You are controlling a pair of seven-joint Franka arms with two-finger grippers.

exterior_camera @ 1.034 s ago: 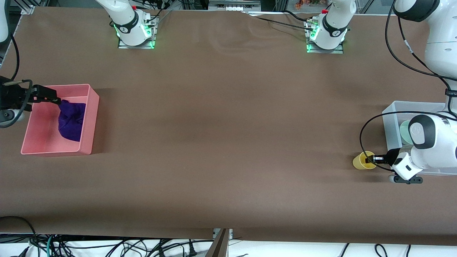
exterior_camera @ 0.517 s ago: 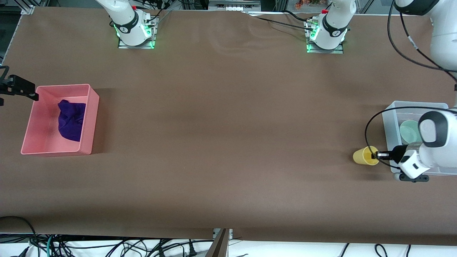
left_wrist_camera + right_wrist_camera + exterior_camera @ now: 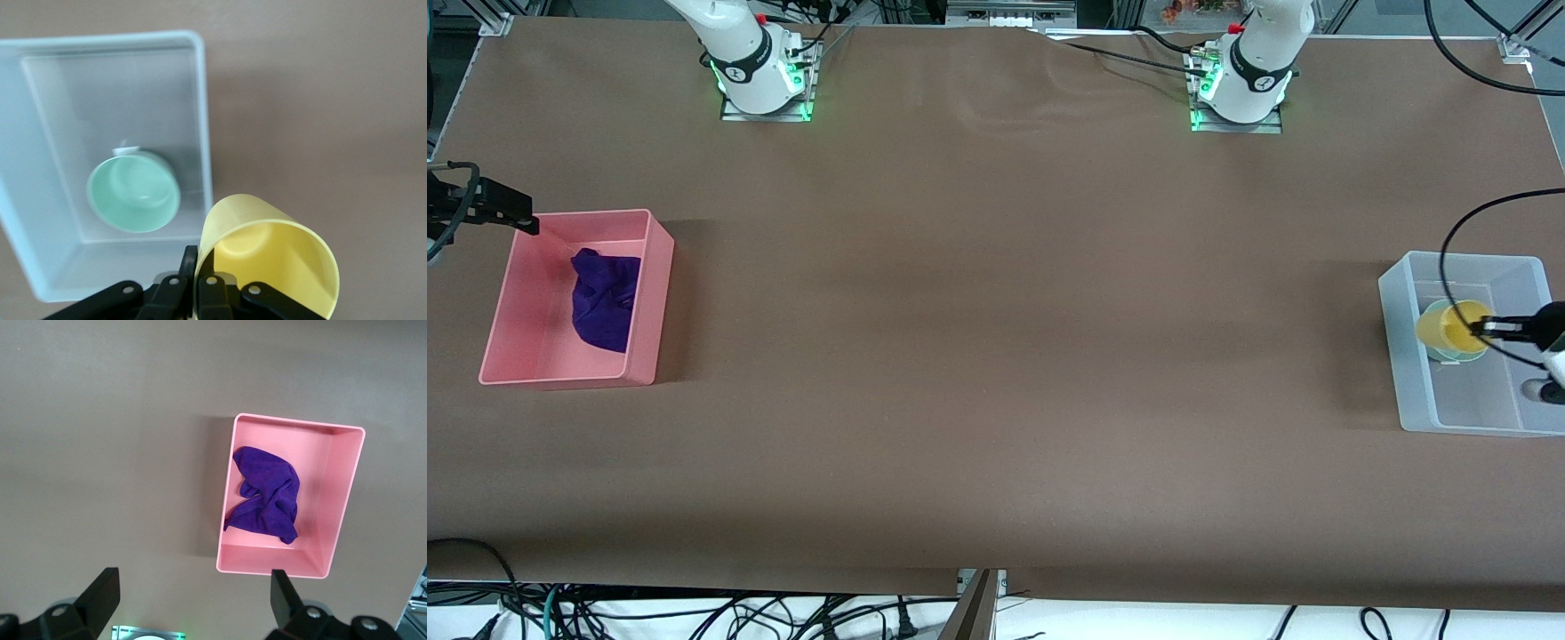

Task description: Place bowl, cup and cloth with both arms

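Moved: the left gripper [image 3: 1483,329] has carried the cup [image 3: 1449,326] off the table to above the bowl [image 3: 133,192] in the clear bin [image 3: 1400,347], at the left arm's end.
Left gripper: clamped on the cup's rim.
Right gripper [image 3: 527,224]: spread empty, withdrawn above the pink bin's [image 3: 654,293] corner at the right arm's end.
Done: the cloth [image 3: 605,298] lies in the pink bin; bowl binned.
Left: releasing the cup.

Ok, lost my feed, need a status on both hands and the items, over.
Left hand shut on yellow cup, up over mint-green bowl in clear bin. Right hand open, above pink bin; purple cloth inside. Nothing blocking.
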